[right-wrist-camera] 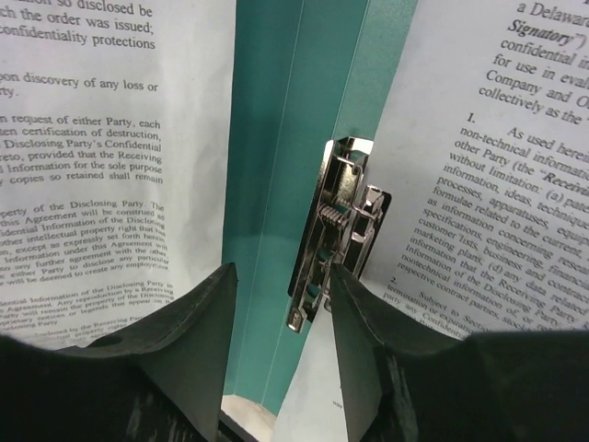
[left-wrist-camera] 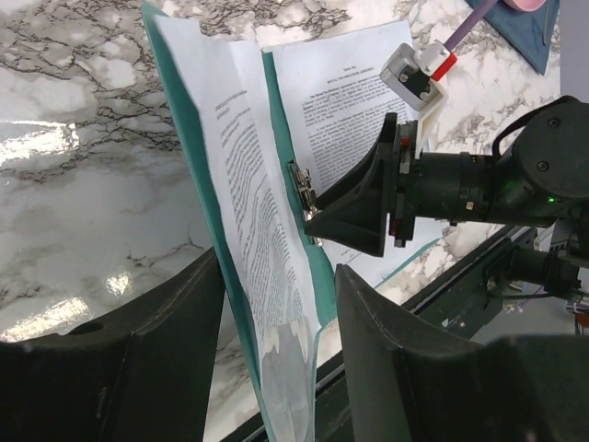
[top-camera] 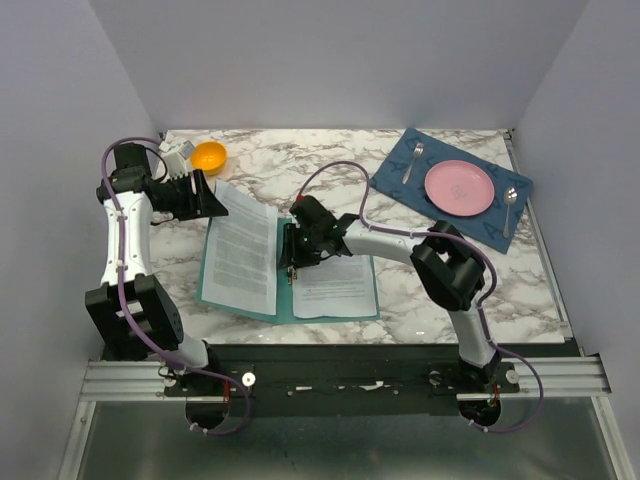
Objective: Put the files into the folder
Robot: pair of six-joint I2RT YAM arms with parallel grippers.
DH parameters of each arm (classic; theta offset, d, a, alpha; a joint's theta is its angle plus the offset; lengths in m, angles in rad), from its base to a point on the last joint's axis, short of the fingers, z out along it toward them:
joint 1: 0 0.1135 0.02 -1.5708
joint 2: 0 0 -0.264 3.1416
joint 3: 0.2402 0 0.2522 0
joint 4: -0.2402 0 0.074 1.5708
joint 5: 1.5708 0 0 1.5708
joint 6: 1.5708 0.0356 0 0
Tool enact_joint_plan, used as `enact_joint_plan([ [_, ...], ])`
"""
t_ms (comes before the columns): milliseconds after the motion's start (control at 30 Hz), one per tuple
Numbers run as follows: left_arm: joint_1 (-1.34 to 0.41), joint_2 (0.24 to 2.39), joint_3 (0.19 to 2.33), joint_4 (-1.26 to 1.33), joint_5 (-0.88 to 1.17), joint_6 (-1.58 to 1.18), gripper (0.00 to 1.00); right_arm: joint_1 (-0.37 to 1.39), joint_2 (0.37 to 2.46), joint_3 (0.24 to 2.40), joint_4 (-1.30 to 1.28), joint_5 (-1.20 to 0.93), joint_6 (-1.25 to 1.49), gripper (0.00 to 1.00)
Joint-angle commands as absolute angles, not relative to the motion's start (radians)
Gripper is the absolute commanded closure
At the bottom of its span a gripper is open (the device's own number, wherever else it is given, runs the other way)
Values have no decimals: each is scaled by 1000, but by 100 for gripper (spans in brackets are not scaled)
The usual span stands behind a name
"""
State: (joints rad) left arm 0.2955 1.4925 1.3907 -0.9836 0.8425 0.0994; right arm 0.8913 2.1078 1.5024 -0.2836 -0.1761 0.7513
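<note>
The teal folder (top-camera: 283, 303) lies open on the marble table. One of the files (top-camera: 245, 250) rests on its raised left cover, and another (top-camera: 336, 285) lies flat on the right half. My left gripper (top-camera: 210, 195) is at the top corner of that cover. In the left wrist view the cover (left-wrist-camera: 198, 157) and its sheet (left-wrist-camera: 248, 184) pass between the open fingers (left-wrist-camera: 184, 313) with a gap on each side. My right gripper (top-camera: 290, 255) hangs open over the spine. Its right finger (right-wrist-camera: 368, 313) is just beside the metal clip (right-wrist-camera: 336, 221) at the edge of the right sheet (right-wrist-camera: 497, 184).
An orange bowl (top-camera: 208, 156) stands at the back left, close behind my left gripper. At the back right a dark blue placemat (top-camera: 395, 178) carries a pink plate (top-camera: 459, 187), a fork (top-camera: 413, 160) and a spoon (top-camera: 510, 205). White walls close in three sides.
</note>
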Motion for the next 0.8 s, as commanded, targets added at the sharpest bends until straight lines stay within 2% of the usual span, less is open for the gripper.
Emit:
enact_joint_plan([
  [0,270,1491,1379,-980,831,63,43,870,2039,1467,-341,-156,723,46],
  [333,209,1500,1388,-966,841,23,43,830,2048,1358,-334,-170,718,49],
  [433,192,1499,1407,-966,835,11,43,816,2028,1316,-295,-196,719,53],
  [600,138,1491,1443,-962,833,-35,43,810,2043,1290,-230,-259,742,67],
  [767,3,1493,1470,-962,821,-60,42,810,2068,1278,-187,-311,779,74],
])
